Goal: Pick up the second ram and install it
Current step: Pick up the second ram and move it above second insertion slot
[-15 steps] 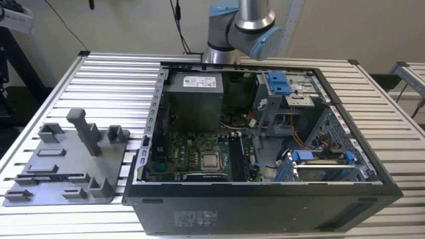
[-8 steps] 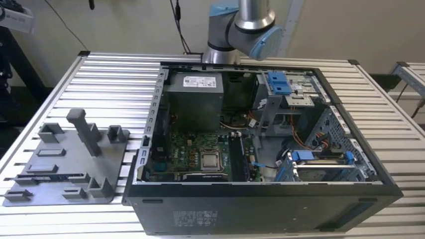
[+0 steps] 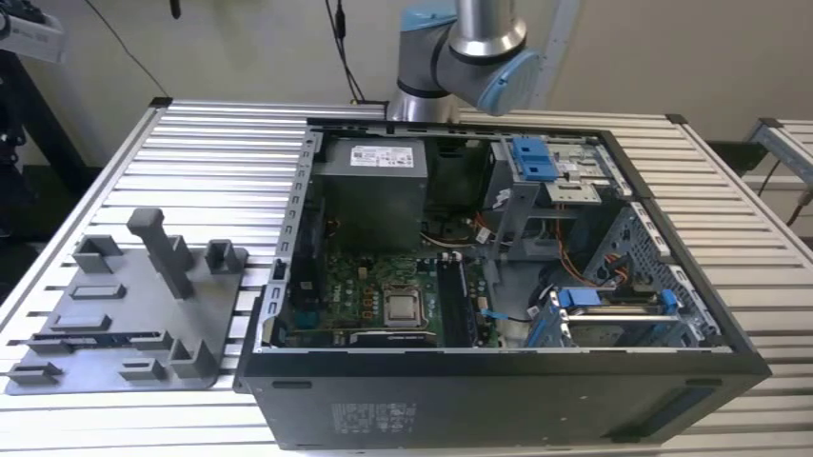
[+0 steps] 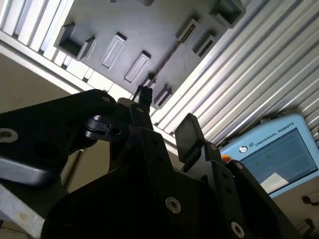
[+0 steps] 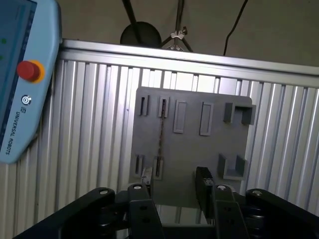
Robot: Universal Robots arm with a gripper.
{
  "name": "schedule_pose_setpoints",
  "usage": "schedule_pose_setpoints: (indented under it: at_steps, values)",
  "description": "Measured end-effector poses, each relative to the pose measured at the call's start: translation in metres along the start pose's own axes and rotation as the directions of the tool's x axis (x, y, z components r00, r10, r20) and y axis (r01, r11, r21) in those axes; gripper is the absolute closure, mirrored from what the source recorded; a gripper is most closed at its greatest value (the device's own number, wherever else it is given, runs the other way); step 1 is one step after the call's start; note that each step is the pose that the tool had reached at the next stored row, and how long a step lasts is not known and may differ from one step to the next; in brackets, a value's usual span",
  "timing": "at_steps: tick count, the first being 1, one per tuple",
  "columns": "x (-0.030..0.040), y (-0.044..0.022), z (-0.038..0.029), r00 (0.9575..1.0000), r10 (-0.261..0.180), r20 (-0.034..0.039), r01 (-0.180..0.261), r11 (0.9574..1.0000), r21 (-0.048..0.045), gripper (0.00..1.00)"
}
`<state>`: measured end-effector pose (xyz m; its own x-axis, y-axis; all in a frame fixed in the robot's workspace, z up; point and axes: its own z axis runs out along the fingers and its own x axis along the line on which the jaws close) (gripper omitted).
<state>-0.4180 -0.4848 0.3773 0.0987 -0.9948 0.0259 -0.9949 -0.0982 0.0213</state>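
The gripper [image 5: 174,185] hangs above the fixture [image 5: 209,149], fingers [image 5: 203,181] apart and empty. The ram [image 5: 161,130] stands on edge in the fixture's slots, nearer one finger than the other. We judge it best to centre the gap across the ram's flat faces. The exterior view adds the case [image 3: 508,409] beside the fixture; the first wrist view adds the ram's edge line.

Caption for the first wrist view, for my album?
Open gripper hovers over grey fixture plate holding the second ram.

second ram [image 5: 161,134] edge-on, its face hidden
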Motion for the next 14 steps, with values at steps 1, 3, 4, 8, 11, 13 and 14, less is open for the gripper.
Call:
schedule_pose_setpoints:
  at_steps: [1,3,4,8,11,13,14]
  values:
    - [0.0000,0.0000,0.0000,1.0000,0.000,0.0000,0.000,1.0000,0.0002,0.52]
    - [0.0001,0.0000,0.0006,1.0000,0.000,-0.0001,0.000,1.0000,0.0015,0.52]
    - [0.0000,-0.0001,0.0014,1.0000,0.000,0.0000,0.000,1.0000,0.0018,0.52]
    - [-0.0007,-0.0002,0.0057,1.0000,0.000,-0.0001,0.000,1.0000,0.0016,0.52]
    - [-0.0018,-0.0003,0.0092,1.0000,0.000,-0.0004,0.000,1.0000,0.0033,0.52]
    - [-0.0022,0.0001,0.0116,1.0000,0.000,-0.0003,0.000,1.0000,0.0075,0.52]
    - [-0.0023,0.0005,0.0125,1.0000,0.000,0.0002,0.000,1.0000,0.0089,0.52]
